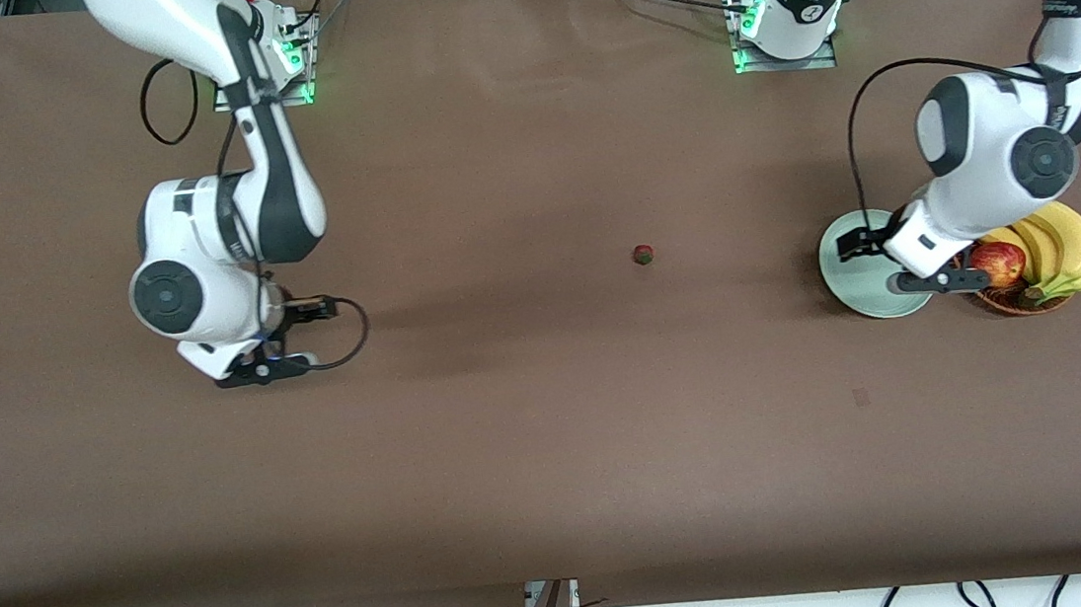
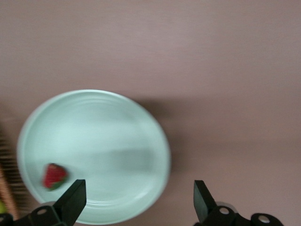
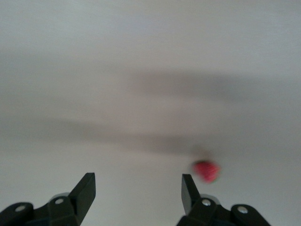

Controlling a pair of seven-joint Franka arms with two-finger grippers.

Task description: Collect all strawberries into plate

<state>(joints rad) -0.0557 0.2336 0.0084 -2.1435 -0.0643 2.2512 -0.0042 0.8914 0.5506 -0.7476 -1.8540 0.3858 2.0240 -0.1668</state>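
Note:
The pale green plate lies at the left arm's end of the table. My left gripper hangs over it, open and empty. One strawberry lies in the plate near its rim; my left arm hides it in the front view. A second strawberry lies on the bare table near the middle. My right gripper is low over the table at the right arm's end, open and empty. A third strawberry lies on the table just outside one of its fingers.
A brown wicker basket with a red apple and bananas stands right beside the plate, toward the left arm's end. Brown cloth covers the table.

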